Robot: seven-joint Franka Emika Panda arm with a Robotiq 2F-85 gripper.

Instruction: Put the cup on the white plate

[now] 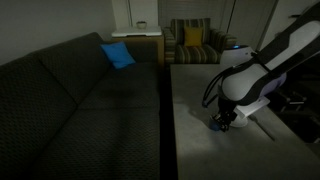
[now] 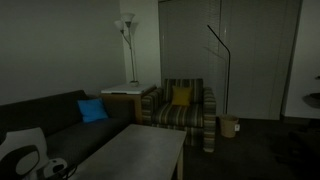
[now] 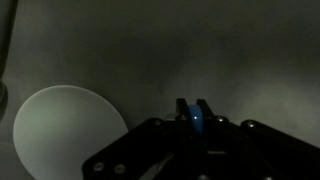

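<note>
In the wrist view my gripper [image 3: 194, 108] comes in from the bottom edge, its two dark fingers shut on the thin blue wall of the cup [image 3: 194, 122]. The white plate [image 3: 65, 130] lies on the grey table to the left of the fingers, apart from them, partly cut off by the frame's lower edge. In an exterior view the gripper [image 1: 221, 120] points down close over the table [image 1: 195, 100], with a bit of blue cup [image 1: 217, 126] at its tips. The room is dim and the cup's lower part is hidden.
A dark sofa [image 1: 70, 95] with a blue cushion [image 1: 117, 55] runs along the table's side. A striped armchair [image 1: 195, 45] with a yellow cushion stands beyond the table's far end. A floor lamp [image 2: 127, 40] and a small basket [image 2: 229, 125] stand further back.
</note>
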